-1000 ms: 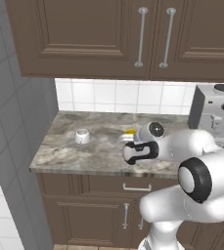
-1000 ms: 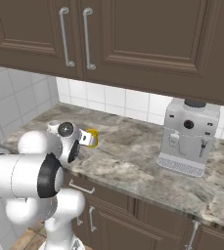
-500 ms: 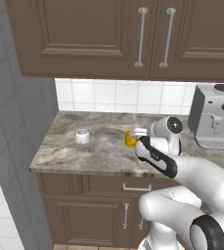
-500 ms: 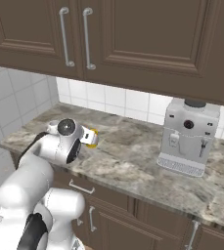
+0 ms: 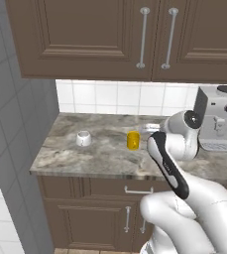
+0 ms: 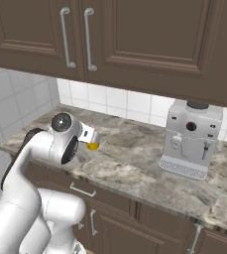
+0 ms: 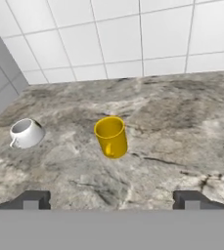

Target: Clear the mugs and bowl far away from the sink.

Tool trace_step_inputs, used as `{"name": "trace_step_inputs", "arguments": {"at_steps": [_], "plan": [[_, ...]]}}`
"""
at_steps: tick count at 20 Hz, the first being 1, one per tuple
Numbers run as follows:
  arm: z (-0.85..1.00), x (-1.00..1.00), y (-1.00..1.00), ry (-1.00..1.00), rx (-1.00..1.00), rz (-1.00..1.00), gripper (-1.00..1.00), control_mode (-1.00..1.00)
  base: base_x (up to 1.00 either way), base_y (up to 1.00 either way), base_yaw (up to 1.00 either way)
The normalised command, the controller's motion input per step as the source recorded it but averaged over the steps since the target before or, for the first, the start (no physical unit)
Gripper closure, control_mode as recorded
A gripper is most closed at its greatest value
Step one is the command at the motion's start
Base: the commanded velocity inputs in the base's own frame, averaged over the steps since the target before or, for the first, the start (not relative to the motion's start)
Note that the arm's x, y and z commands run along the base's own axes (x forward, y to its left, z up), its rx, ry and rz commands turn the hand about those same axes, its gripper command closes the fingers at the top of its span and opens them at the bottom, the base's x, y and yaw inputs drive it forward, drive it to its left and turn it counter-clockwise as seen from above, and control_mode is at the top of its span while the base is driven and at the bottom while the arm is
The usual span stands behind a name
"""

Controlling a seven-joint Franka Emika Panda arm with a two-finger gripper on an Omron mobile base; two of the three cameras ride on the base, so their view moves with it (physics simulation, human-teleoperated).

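Stood upright on the marble worktop (image 7: pixel 182 127): yellow mug (image 7: pixel 112 136) at centre, white mug (image 7: pixel 25 133) well apart to its left near the grey wall. Tool (image 7: pixel 111 200) open wide, holding nothing, pulled back on the near side of the yellow mug. Espresso machine (image 5: pixel 218 119) off to the right. Judged best: leave both mugs standing where they are, keep the fingers open and empty, carry on away from the yellow mug.
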Motion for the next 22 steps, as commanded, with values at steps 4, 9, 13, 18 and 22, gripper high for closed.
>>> {"name": "trace_step_inputs", "arguments": {"at_steps": [4,9,13,18,22], "plan": [[0.04,-0.59,0.0,-0.01,0.0,0.0,-1.0,-1.0,0.0,0.0,0.0],[0.1,-0.71,0.0,0.0,0.0,0.0,-1.0,-1.0,0.0,0.0,0.0],[0.33,-0.71,0.0,0.0,0.0,0.0,-1.0,-1.0,0.0,0.0,0.0],[0.39,-0.7,0.0,0.03,0.0,-0.01,-1.0,-1.0,0.0,0.0,0.0],[0.35,-0.85,0.0,0.08,0.0,-0.04,-1.0,-1.0,0.0,0.0,0.0]]}}
